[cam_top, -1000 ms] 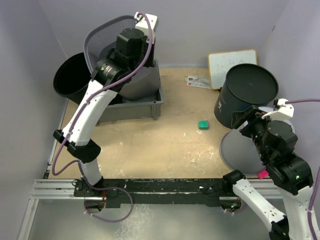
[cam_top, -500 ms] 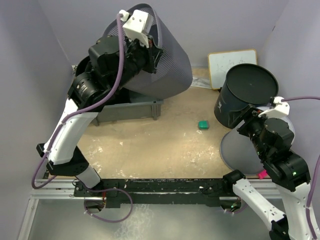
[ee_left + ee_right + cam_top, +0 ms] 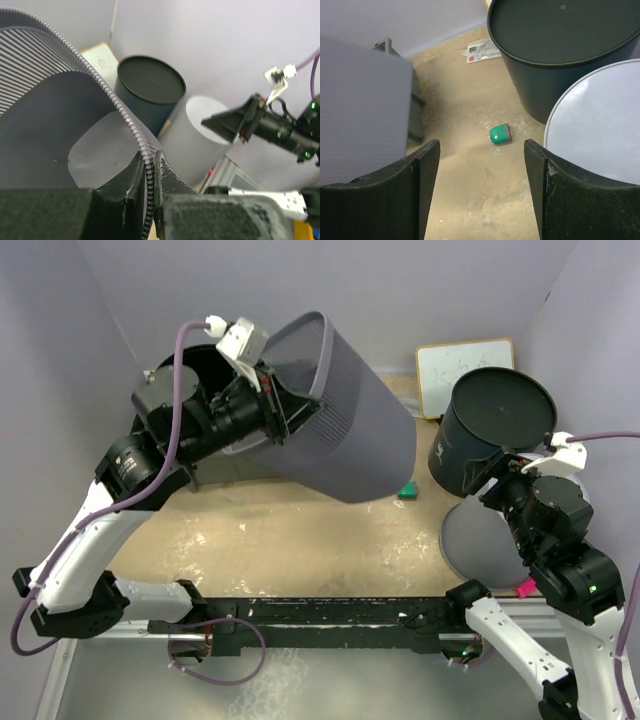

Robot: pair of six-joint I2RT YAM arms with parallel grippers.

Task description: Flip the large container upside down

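1. Only the left wrist view looks into the large grey ribbed container (image 3: 75,125). It shows the smooth inner wall and the flat floor. The left gripper (image 3: 148,167) is clamped on the beaded rim, one finger inside and one outside.
2. Only the top view takes in the whole container. It hangs in the air above the far middle of the table (image 3: 300,530), clear of the surface.
3. The right wrist view shows the right gripper (image 3: 480,190) with its fingers spread wide and nothing between them. Beyond it are a small green block (image 3: 500,134) on the sandy tabletop and the end of a grey tray (image 3: 415,117).
4. The left arm is raised and reaches to the right, its wrist at the container's rim. The right arm is folded at the near right. Its gripper is just beside an upturned black bin (image 3: 490,425) and above a pale grey upturned one (image 3: 480,540).
5. The container lies roughly on its side. Its long axis runs from far left to near right, with the mouth towards the left arm and the closed base to the right.
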